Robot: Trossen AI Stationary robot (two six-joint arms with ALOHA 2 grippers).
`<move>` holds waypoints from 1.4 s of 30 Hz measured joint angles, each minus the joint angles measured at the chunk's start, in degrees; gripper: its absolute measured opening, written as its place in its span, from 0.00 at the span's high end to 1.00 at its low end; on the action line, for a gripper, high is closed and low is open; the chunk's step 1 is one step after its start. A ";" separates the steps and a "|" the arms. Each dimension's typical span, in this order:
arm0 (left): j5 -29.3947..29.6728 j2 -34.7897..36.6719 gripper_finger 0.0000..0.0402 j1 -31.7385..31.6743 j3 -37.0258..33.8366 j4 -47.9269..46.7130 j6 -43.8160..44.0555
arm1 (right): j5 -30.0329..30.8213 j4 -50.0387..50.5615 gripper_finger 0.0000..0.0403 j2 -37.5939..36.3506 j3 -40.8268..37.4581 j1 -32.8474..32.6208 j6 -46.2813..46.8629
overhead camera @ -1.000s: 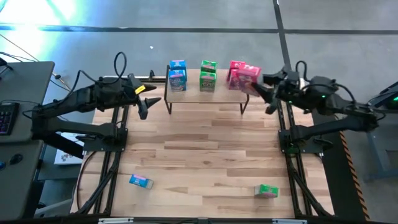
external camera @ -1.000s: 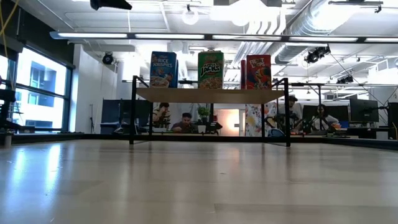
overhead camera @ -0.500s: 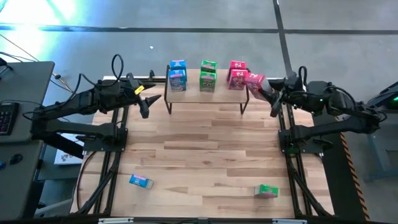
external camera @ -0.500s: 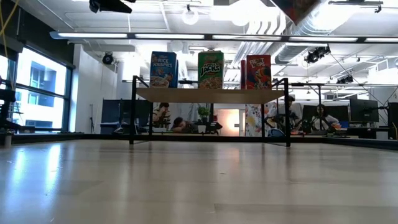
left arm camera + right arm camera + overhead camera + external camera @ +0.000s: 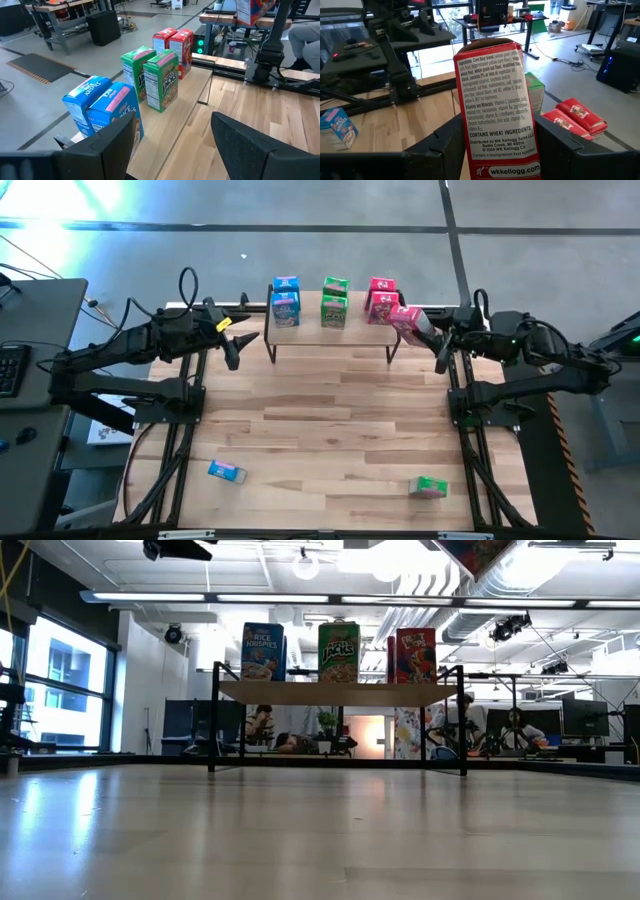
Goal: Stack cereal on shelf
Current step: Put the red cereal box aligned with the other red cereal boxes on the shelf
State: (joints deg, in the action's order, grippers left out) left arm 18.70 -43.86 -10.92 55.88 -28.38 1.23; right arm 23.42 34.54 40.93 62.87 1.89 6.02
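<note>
The shelf (image 5: 330, 332) stands at the table's far edge and carries two blue (image 5: 285, 300), two green (image 5: 334, 300) and two pink-red cereal boxes (image 5: 380, 298), all upright on their bottom ends. My right gripper (image 5: 428, 330) is shut on another pink-red box (image 5: 405, 320), in the air just off the shelf's right end. My left gripper (image 5: 238, 340) hovers open and empty off the shelf's left end. In the left wrist view it (image 5: 172, 135) faces the row of boxes. My right gripper pinches the pink-red box by its two broad faces, low on the box (image 5: 502, 165), one finger (image 5: 445, 145) on each side. The fingers come about level from the table's right side. The box stands tilted in the hold, lifted clear of shelf and table.
A blue box (image 5: 226, 471) lies near the table's front left. A green box (image 5: 430, 486) lies near the front right. Bare tabletop (image 5: 330, 410) lies between them and the shelf. People sit at desks in the room beyond the table.
My right gripper has sunk a little and tipped, drawing slightly toward the table's right edge. The pink-red box has gone with it, turned in the hold, and now shows at the top of the low view.
</note>
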 joint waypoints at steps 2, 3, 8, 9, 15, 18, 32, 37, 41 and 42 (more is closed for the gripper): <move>0.01 0.00 0.38 0.00 0.00 0.00 0.00 | 0.02 0.00 0.54 -0.05 0.00 0.02 -0.06; 0.00 0.00 0.38 0.00 0.00 0.00 0.00 | 0.02 0.00 0.54 -0.05 0.00 0.02 -0.35; -0.02 0.00 0.38 0.00 0.00 -0.03 0.02 | 0.01 -1.70 0.54 0.92 0.00 0.02 -1.28; -0.04 0.00 0.38 0.00 0.00 -0.03 0.02 | 0.00 -2.41 0.54 1.29 0.00 0.02 -1.98; -0.11 0.00 0.38 0.00 0.00 -0.05 0.03 | 0.26 -6.01 0.54 4.86 0.00 0.02 -6.43; -0.11 0.00 0.38 0.00 0.00 -0.05 0.04 | 0.47 -8.23 0.54 7.20 0.00 1.07 -6.64; -0.10 0.00 0.38 0.00 0.00 -0.05 0.07 | -12.24 -10.67 0.54 16.31 0.00 12.07 -6.25; -0.09 0.00 0.38 0.00 0.00 -0.07 0.07 | -19.01 -11.49 0.54 16.41 0.00 16.49 -6.49; -0.09 0.00 0.38 0.00 0.00 -0.07 0.07 | -23.24 -12.06 0.54 16.41 0.00 19.12 -6.69; -0.09 0.00 0.38 0.00 0.00 -0.07 0.07 | -24.23 -12.26 0.54 16.41 0.00 19.59 -7.17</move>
State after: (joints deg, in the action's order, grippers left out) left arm 18.61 -43.86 -10.92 55.88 -28.45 1.30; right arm -0.81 22.29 57.34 62.87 21.48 -1.15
